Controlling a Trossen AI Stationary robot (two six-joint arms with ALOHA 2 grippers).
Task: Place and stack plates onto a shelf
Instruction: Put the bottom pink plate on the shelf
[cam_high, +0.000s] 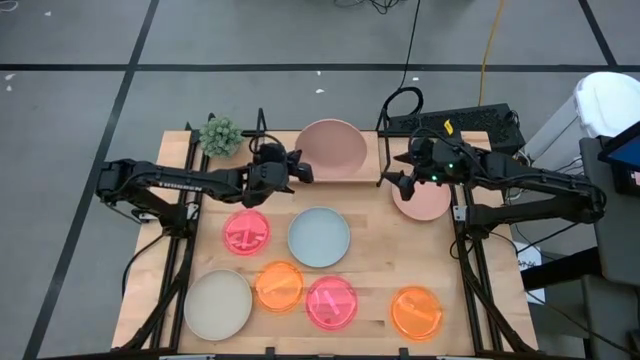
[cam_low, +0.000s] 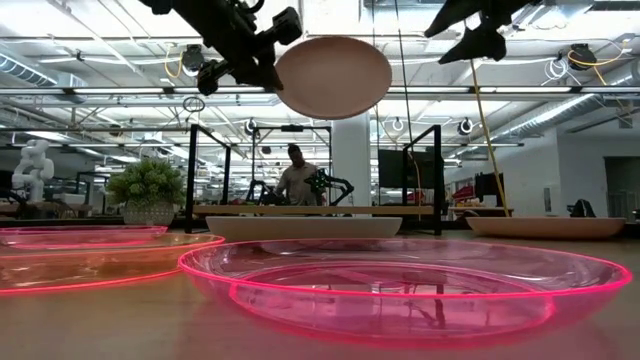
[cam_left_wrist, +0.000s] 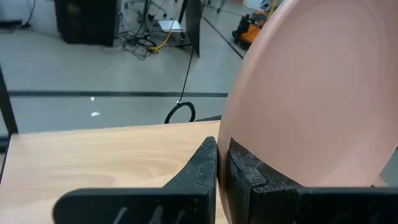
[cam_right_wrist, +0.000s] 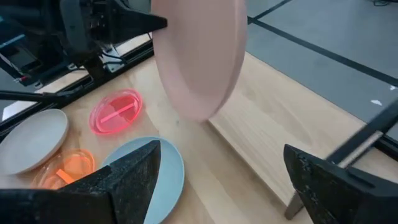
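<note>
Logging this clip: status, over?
Left gripper shut on pale pink plate, held above shelf. Right gripper open, nearby, empty. Shelf board bare.

No lettering, number, brand or sign can be read anywhere in these views. The dark left robot arm (cam_high: 165, 182), at the left of the high view, carries a pale strip of marking along its forearm, too small to make out.
</note>
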